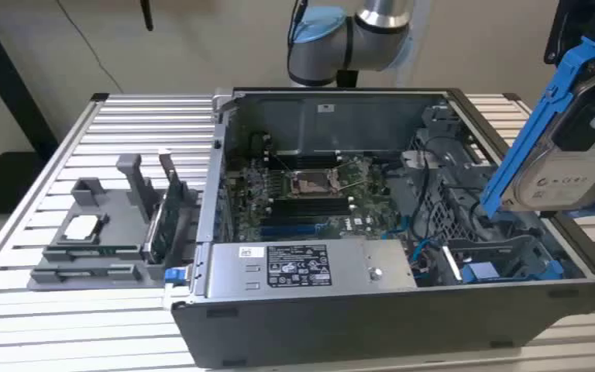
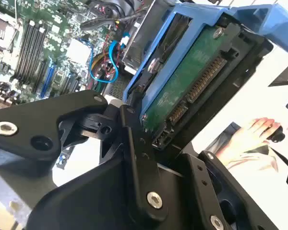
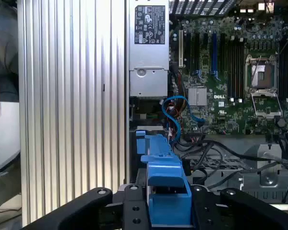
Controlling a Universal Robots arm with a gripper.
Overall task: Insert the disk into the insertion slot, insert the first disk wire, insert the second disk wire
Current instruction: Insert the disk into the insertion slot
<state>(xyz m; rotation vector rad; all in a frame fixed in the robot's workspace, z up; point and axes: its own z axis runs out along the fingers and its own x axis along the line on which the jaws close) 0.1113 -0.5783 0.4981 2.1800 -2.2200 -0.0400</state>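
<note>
While the opened computer case (image 1: 401, 318) lies side-up on a slatted metal table (image 1: 122, 124), the robot arm (image 1: 349, 31) holds the disk (image 1: 576, 167) aloft at the exterior view's right. It is tilted near upright, above & clear of the case's drive end.

Inside the case, the PSU box (image 1: 308, 267) runs along the near wall. The motherboard (image 1: 308, 190) covers the floor, its CPU socket uncovered. The insertion slot (image 1: 489, 249), a dark grey bay in the corner below the disk, looks to have no drive in it.

In the first wrist view the gripper (image 3: 165, 208) has its jaws clamped on the disk's blue carrier (image 3: 158, 158), one black finger on each side.

Step in hand, by appearances, is no. 1 of 3: disk into slot, w/ nothing yet entered. That step calls for the carrier squared to the bay mouth & eased down w/o snagging the loose blue cable (image 3: 175, 112) nearby.

The connector edge (image 2: 201, 84) of the disk shows bare in the second wrist view, so neither wire is in.

Writing: a white disk label (image 1: 572, 178) and a black PSU label (image 3: 150, 18), both dense w/ print & symbols, too small to make out.
</note>
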